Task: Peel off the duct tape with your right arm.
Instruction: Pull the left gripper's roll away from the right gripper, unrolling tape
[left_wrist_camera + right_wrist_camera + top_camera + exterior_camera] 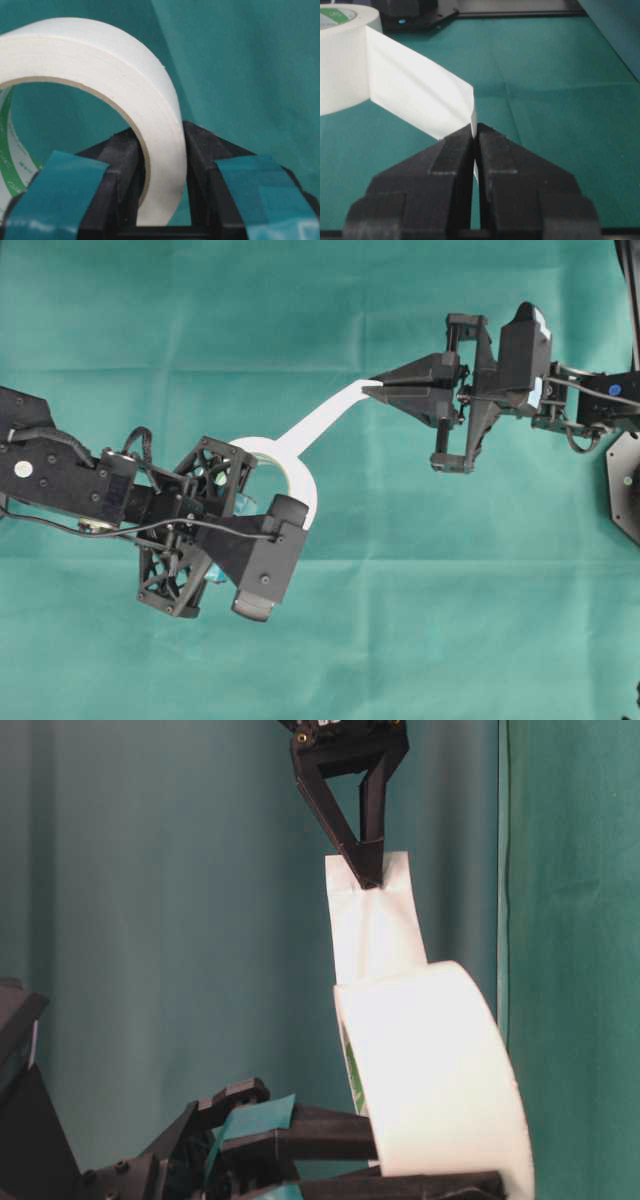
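Clamping the duct tape [300,465] roll's wall, the left hand [262,502] anchored it while the shut right hand [372,387] pinched the strip [325,417], stretched taut between them.

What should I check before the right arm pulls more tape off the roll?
1. Right gripper jaws pinch the strip end: ok, shut on it.
2. Left gripper jaws clamp the duct tape roll wall: ok, one jaw inside the ring, one outside.
3. Peeled strip joins roll and right gripper unbroken: ok.
4. Strip lies flat: not ok, it creases near the pinch.
5. Strip pulled tight: cannot tell.
6. Green cloth behind the right arm free of objects: ok.
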`<state>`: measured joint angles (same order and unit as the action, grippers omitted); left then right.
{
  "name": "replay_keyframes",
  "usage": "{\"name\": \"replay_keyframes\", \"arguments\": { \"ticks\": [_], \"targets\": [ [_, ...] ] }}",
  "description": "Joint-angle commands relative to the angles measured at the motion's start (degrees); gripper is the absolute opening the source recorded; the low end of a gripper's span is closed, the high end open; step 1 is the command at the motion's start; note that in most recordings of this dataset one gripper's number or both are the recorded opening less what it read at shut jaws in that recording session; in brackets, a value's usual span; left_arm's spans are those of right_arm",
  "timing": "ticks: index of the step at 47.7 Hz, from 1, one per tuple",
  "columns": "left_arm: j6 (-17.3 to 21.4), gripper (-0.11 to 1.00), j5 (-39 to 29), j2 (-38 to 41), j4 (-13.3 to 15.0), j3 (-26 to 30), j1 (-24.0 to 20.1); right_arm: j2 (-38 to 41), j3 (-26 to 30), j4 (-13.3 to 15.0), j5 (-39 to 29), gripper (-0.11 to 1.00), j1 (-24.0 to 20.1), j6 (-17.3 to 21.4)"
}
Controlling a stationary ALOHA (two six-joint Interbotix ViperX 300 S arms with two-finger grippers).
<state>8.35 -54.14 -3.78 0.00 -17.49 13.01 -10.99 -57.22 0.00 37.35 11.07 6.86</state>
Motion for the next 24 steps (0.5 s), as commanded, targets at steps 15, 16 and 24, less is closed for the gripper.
{"name": "replay_keyframes", "arguments": {
  "ticks": [15,16,24],
  "targets": [
    [-0.1,0.21,-0.4,-2.9,0.4,0.1,4.5,-0.4,-0.2,-0.4,0.4,-0.10,2.1,-0.1],
    [-0.1,0.21,-0.4,-3.0,0.4,0.0,4.7,-0.4,-0.2,-0.5,0.4,-0.10,2.1,-0.1],
    [-0.2,0.21,-0.2,-3.1,0.5,0.0,5.6,-0.4,-0.1,-0.4,0.4,-0.10,2.1,0.0]
  ]
}}
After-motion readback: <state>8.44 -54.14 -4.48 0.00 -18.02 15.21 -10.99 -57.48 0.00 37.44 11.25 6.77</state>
